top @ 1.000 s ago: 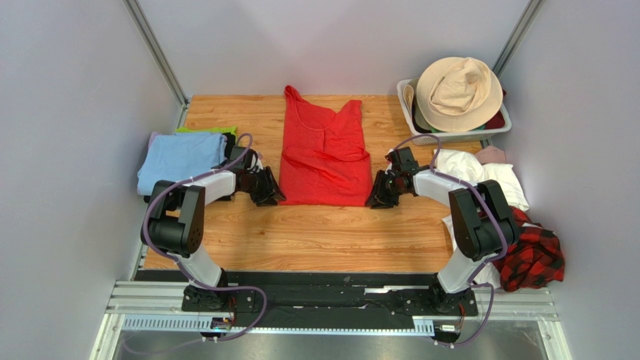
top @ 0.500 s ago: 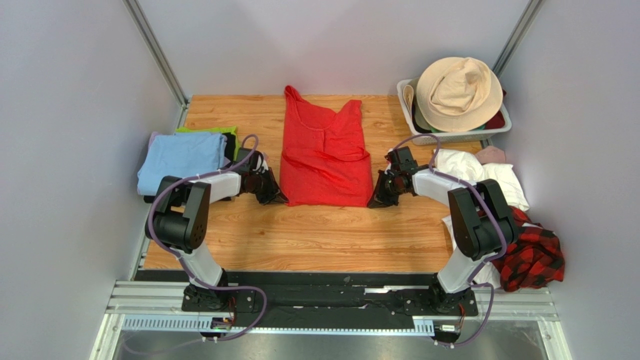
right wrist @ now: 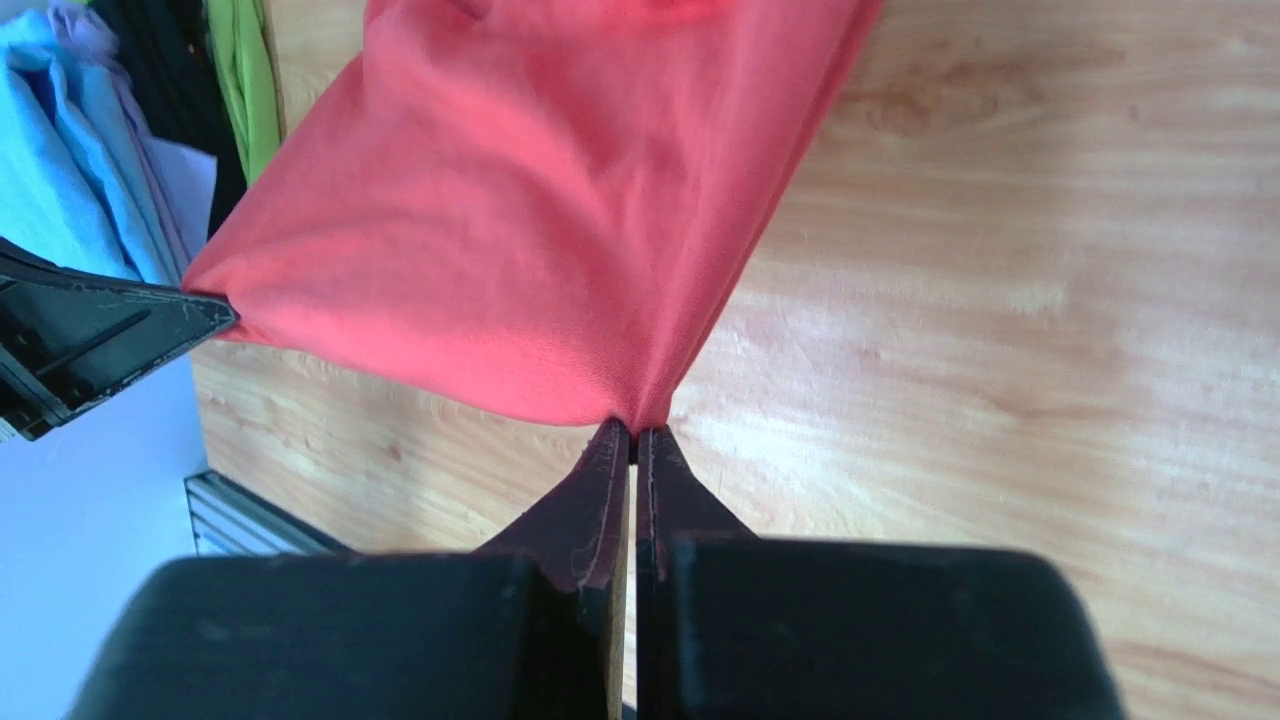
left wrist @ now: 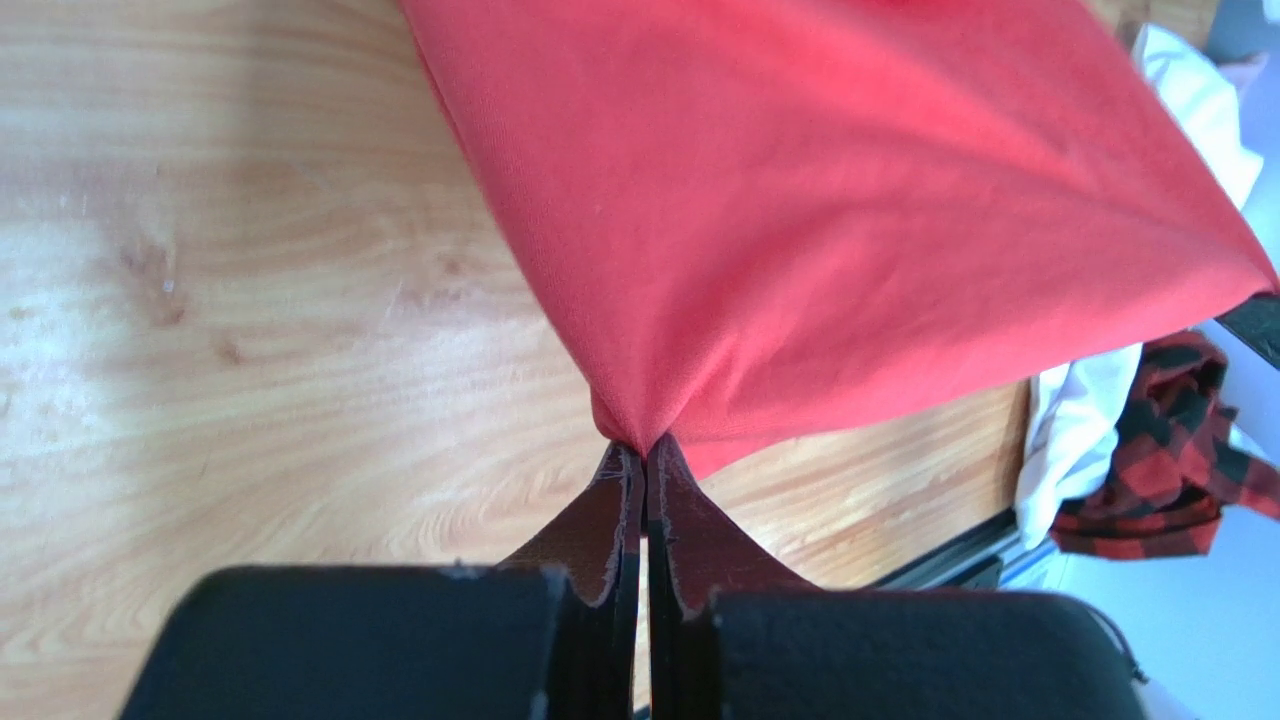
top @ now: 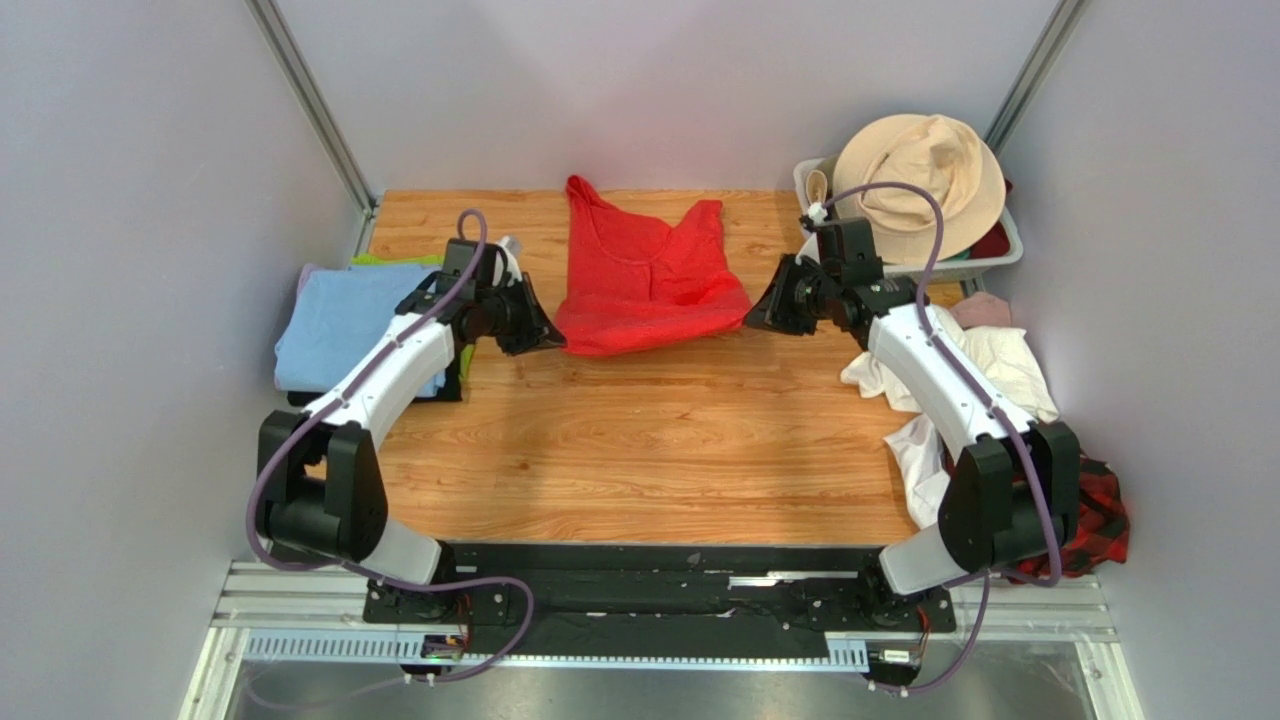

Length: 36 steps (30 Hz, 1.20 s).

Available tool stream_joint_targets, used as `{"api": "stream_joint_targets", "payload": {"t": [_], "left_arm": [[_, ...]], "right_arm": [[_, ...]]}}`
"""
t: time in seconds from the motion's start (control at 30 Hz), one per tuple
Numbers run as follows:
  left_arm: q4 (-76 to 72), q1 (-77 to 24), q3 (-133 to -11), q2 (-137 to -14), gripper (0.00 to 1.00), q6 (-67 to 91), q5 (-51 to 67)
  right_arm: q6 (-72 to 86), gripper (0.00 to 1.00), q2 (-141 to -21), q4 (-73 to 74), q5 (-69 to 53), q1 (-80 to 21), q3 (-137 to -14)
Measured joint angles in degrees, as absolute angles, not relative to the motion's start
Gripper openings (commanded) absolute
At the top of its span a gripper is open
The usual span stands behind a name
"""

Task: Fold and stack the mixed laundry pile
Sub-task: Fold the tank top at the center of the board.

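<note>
1. Toward the far middle of the counter [top: 661,450], the red tank top [top: 649,270] lies with its straps at the back edge and its hem raised off the wood.
2. My left tool [left wrist: 643,450] is clamped on the left hem corner, and my right tool [right wrist: 631,432] is clamped on the right one. The cloth is stretched between them.
3. I read this as spreading the top out flat.
4. To do it well, I'd carry both corners level and at the same pace, keeping the hem taut so nothing bunches underneath.
5. I'd set the corners down square with the side edges before releasing.
6. The white cloths [top: 962,375] and plaid shirt [top: 1089,518] wait at the right edge, apart from the tank top.
</note>
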State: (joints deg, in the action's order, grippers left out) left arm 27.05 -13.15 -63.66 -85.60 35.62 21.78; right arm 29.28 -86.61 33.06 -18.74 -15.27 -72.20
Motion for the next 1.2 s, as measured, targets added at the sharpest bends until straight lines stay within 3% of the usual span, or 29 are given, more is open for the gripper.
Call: {"api": "stream_joint_targets", "payload": {"t": [0.3,0.5,0.83,0.97,1.2], "left_arm": [[24.47,-13.34,-38.96,-82.28,0.00,35.86,23.03],[24.86,-14.02,-35.92,-78.76,0.00,35.86,24.53],[26.92,-20.45,-32.49,-64.90,0.00,39.13,24.56],[32.71,-20.88,-36.93,-62.37,0.00,39.77,23.79],[42.63,-19.86,-62.24,-66.43,0.00,37.21,21.45]], "right_arm": [[31.70,0.00,-83.90,30.17,-22.44,-15.99,-45.36],[31.77,0.00,-81.69,30.22,-23.07,-16.80,-44.03],[32.12,0.00,-66.76,32.77,-22.83,-17.56,-36.14],[31.92,0.00,-65.28,38.24,-22.20,-17.58,-40.88],[29.91,0.00,-70.06,45.19,-19.29,-17.32,-67.68]]}}
